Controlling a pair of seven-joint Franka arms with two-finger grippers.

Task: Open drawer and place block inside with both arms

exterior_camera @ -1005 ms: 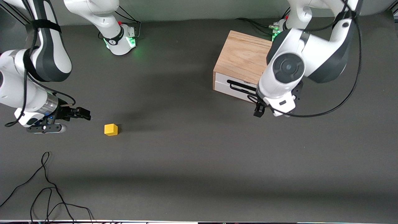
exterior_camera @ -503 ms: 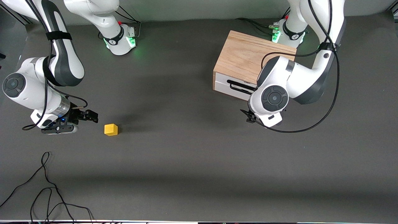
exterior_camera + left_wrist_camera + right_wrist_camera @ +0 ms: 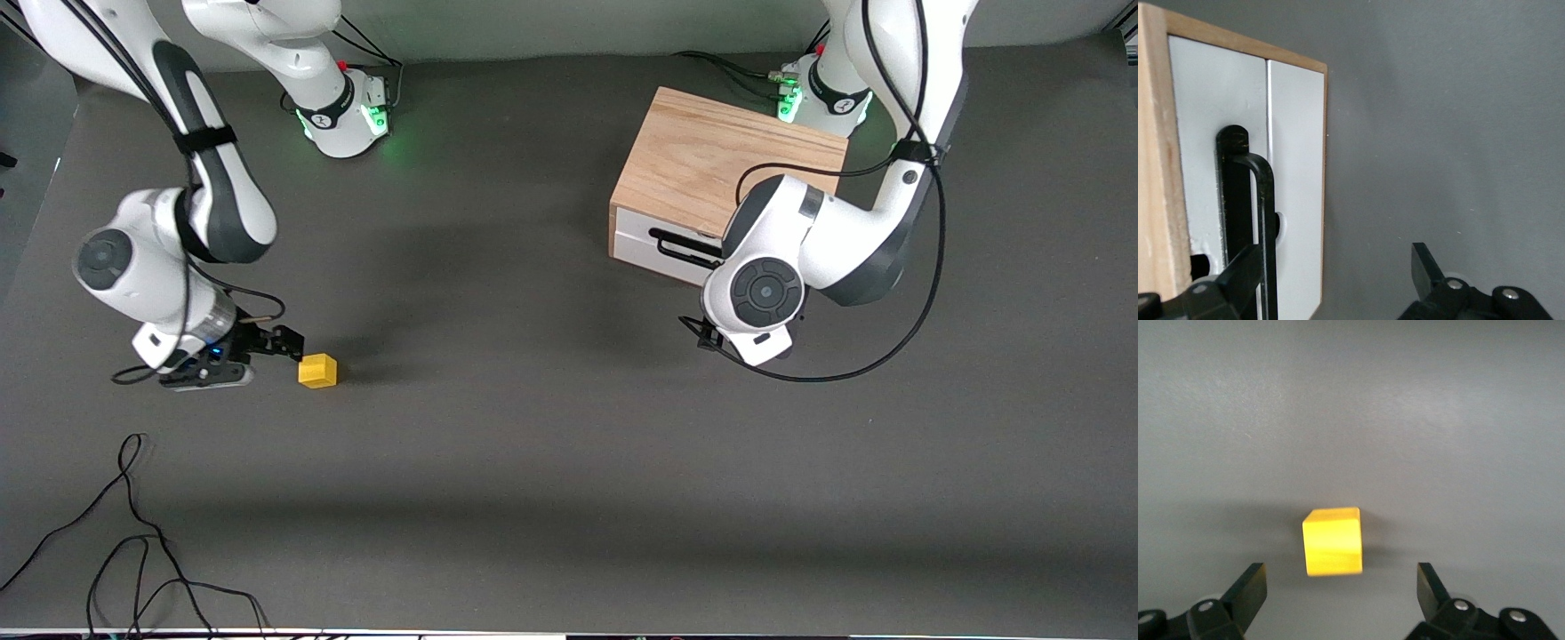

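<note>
We see the right tool spread wide, empty, just short of the small yellow cube on the grey bench. Our left tool gapes equally wide, empty, both fingers still clear of the black wire handle of the white-fronted drawer.

White arms, grey bands, black cables

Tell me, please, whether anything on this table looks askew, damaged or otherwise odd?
Only the wooden box stands out: it sits turned at an angle to the table edge. Its drawer is shut and the block sits upright, undamaged.
</note>
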